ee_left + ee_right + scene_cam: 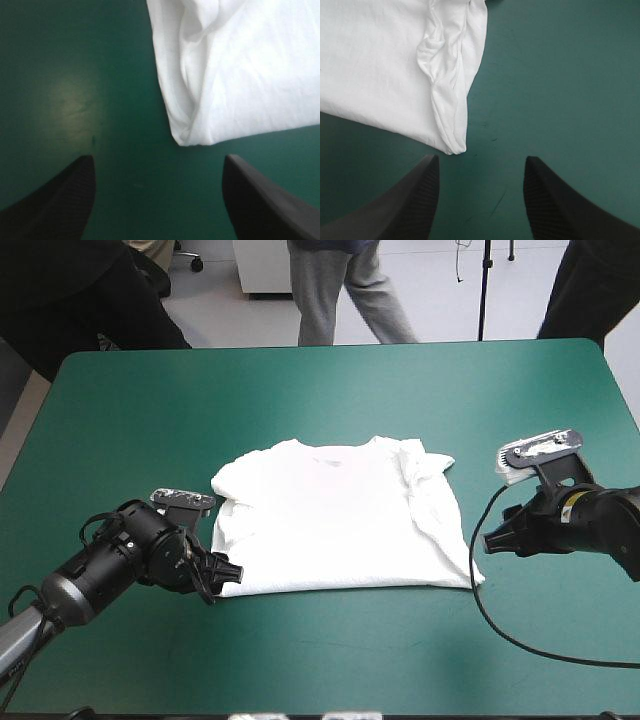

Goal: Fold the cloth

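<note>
While beside the T-shirt [330,520], left fingers [55,200], right fingers [405,200] apart.

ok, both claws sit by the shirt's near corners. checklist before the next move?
1. left claw open: ok, fingers stand apart.
2. right claw open: ok, fingers stand apart.
3. T-shirt spread flat on the table, sleeves tucked in: ok, though the fold on the right side is bunched.
4. near-left corner just ahead of the left claw, within its gap: ok.
5. near-right corner just ahead of the right claw: ok, but off toward one finger.
6. claw height over the table: cannot tell.
</note>
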### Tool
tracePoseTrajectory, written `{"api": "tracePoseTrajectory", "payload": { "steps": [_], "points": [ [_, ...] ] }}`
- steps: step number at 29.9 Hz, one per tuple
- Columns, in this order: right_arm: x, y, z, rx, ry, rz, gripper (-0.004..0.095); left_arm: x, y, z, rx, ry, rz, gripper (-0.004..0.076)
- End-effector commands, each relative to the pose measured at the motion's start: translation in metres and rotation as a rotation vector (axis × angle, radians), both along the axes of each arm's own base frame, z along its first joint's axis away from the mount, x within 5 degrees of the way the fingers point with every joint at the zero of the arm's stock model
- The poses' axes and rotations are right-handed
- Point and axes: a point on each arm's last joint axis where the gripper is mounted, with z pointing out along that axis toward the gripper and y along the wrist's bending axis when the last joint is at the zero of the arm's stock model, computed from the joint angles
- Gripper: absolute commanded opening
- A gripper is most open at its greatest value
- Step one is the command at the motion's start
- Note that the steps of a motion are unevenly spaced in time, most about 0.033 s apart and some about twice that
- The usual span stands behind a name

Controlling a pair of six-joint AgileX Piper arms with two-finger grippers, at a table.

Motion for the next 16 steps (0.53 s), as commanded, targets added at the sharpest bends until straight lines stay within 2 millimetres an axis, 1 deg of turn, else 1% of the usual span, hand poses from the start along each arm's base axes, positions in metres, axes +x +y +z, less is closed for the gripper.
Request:
{"api": "tracePoseTrajectory", "payload": {
  "steps": [1,8,11,16],
  "points": [
    [-0.006,-0.004,0.010,0.001,-0.047,-0.007,0.0496,0.003,-0.001,-0.005,-0.042,-0.068,0.011,0.0517],
    [-0.007,-0.004,0.010,0.004,-0.050,-0.006,0.0496,0.020,-0.014,-0.039,-0.047,-0.038,0.009,0.0517],
    [-0.007,-0.004,0.007,0.002,-0.039,-0.006,0.0496,0.027,-0.019,-0.052,-0.038,-0.011,0.006,0.0513],
    [-0.005,-0.001,0.006,0.038,-0.047,-0.013,0.0496,0.033,-0.025,-0.070,-0.029,0.050,0.015,0.0458]
  ]
}}
